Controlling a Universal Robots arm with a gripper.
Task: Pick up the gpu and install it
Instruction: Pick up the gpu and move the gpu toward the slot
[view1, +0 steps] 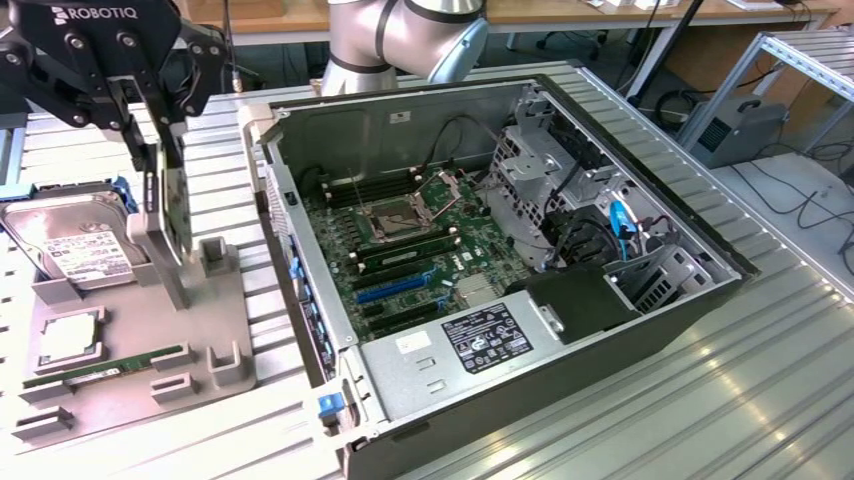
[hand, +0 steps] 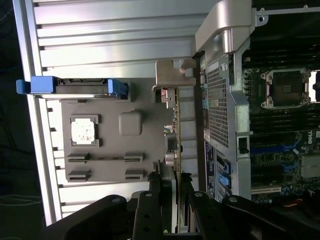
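Our gripper straddles the gpu, which hangs on edge above the tray beside the case; it pinches the card.

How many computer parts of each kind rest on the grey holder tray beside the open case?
hard drive: 1
processor chip: 1
memory stick: 1
gpu: 0
Total: 3
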